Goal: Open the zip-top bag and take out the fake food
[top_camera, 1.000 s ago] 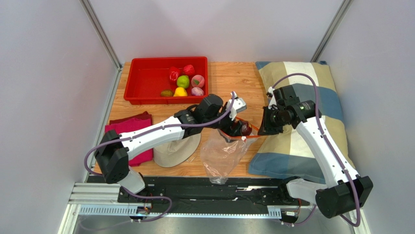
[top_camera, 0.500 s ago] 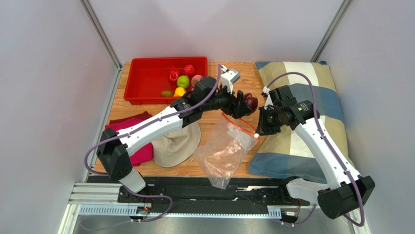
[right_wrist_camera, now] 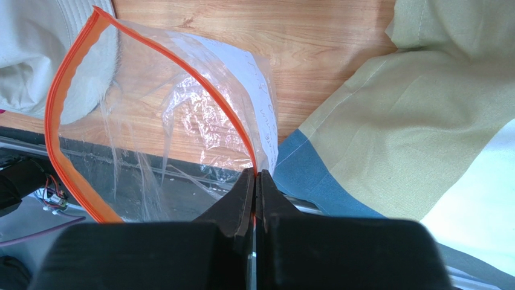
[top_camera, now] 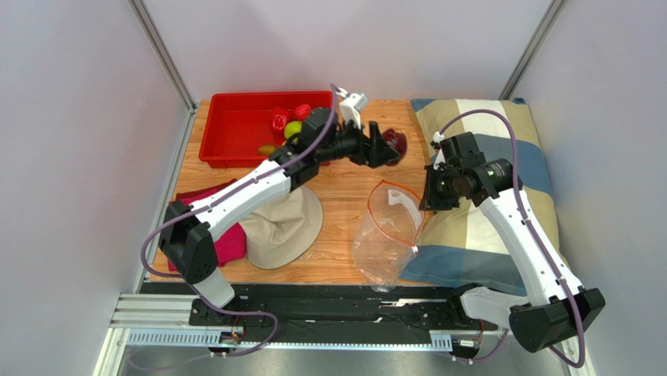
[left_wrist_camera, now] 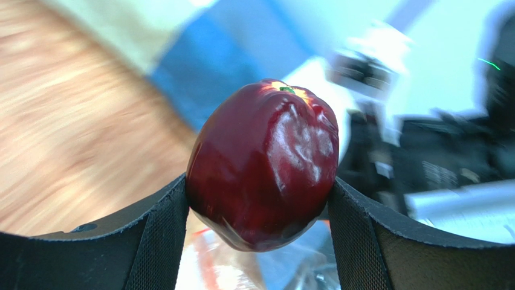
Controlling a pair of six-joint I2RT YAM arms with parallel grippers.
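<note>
Zip-top bag — writing on label illegible — rim tight in right gripper, maroon fake food tight in left gripper.

left pincer holds maroon fruit, right pincer grips the zip-top bag.

glossy dark maroon apple, clear crinkly plastic bag, wood-grain table

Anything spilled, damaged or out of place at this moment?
Nothing spilled or damaged. The zip-top bag hangs open and looks empty, pinched at its orange rim by the right claw; the left claw grips a dark red apple beside the red bin, not in it.
</note>
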